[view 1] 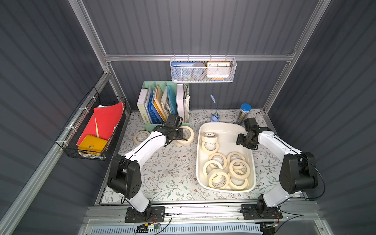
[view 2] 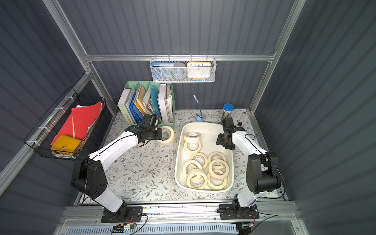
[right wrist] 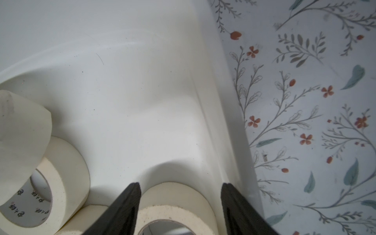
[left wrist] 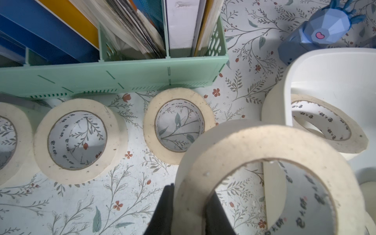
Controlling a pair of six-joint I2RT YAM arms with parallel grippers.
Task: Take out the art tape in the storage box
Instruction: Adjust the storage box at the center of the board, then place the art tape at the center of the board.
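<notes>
The white storage box (view 1: 198, 162) (view 2: 177, 162) sits right of centre and holds several cream art tape rolls (view 1: 223, 171) (view 2: 205, 171). My left gripper (view 1: 181, 139) (left wrist: 190, 195) is shut on the wall of one art tape roll (view 1: 186, 134) (left wrist: 264, 162), holding it well above the table, left of the box and in front of the green organizer. Three more rolls (left wrist: 77, 140) (left wrist: 179, 124) (left wrist: 8, 140) lie flat on the table in front of the organizer. My right gripper (view 1: 240, 140) (right wrist: 181, 195) hangs open over the box's far right side, with a roll (right wrist: 173, 203) below its fingers.
A mint-green file organizer (view 1: 162, 101) stands at the back left. A white mesh basket (view 1: 201, 70) hangs on the rear rail and a black wire basket (view 1: 91, 126) on the left wall. A blue figure lamp (view 1: 214, 118) and a blue-capped tube (view 1: 244, 113) stand behind the box.
</notes>
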